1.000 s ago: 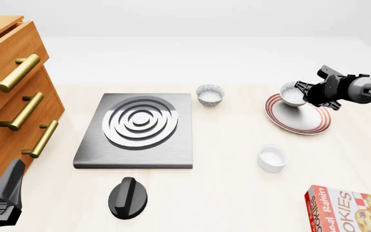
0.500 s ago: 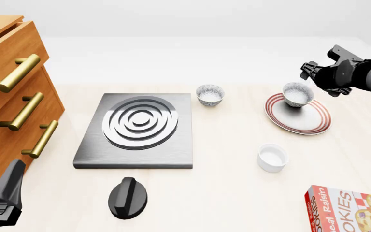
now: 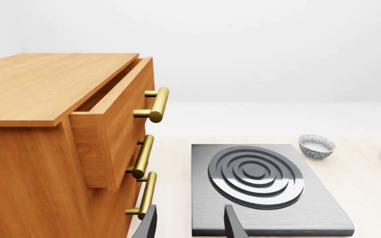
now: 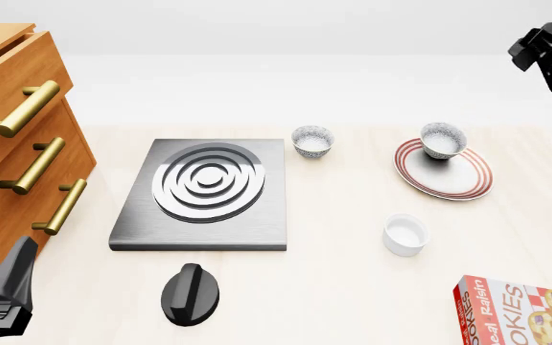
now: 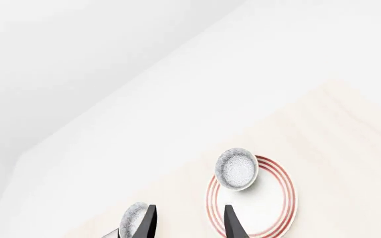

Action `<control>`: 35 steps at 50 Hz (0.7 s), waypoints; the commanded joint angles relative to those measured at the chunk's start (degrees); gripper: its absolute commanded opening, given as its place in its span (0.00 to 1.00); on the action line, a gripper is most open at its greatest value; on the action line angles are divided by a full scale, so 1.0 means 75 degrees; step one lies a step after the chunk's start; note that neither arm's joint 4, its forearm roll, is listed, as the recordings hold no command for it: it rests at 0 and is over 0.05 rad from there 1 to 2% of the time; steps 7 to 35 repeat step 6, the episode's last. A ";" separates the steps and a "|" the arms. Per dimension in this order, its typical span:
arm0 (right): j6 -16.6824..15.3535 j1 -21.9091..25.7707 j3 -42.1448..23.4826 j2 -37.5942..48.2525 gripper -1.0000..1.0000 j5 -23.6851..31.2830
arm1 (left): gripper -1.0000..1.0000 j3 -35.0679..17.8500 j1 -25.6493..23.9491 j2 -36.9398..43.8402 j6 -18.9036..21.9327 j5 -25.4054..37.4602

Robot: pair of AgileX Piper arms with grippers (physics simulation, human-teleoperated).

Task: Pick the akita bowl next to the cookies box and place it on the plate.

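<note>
Bowl on plate! The akita bowl [image 4: 443, 139] sits upright on the far-left part of the plate [image 4: 458, 181], at right centre of the front view, inside the red rings. The right gripper [image 4: 545, 50] hangs high at the upper right edge of that frame, well apart from the bowl; its wrist camera shows the two fingers [image 5: 233, 224] spread with nothing between them, and the bowl [image 5: 237, 169] and plate [image 5: 270, 208] far below. The second speckled bowl [image 4: 313, 141] stands beside the stove plate's [image 4: 204, 190] far right corner. A white cup [image 4: 405, 234] sits below the plate, the cookies box [image 4: 520, 313] at lower right. The left gripper [image 4: 3, 298] rests at lower left, fingers [image 3: 234, 225] parted and empty, beside the wooden drawers [image 4: 17, 158].
</note>
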 commanded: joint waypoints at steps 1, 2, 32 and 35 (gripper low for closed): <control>0.0183 -0.0076 0.1196 -0.2063 1.00 0.0004 | 1.00 0.0000 -0.0002 0.0004 0.0001 -0.0005; 0.0310 -0.0021 0.1208 -0.2018 1.00 -0.0033 | 1.00 0.0000 0.0001 0.0004 -0.0002 -0.0005; 0.0047 -0.0025 0.0981 -0.2252 1.00 0.0088 | 1.00 0.0000 -0.0002 0.0002 0.0000 -0.0005; 0.0047 -0.0025 0.0981 -0.2252 1.00 0.0088 | 1.00 0.0000 -0.0002 0.0002 0.0000 -0.0005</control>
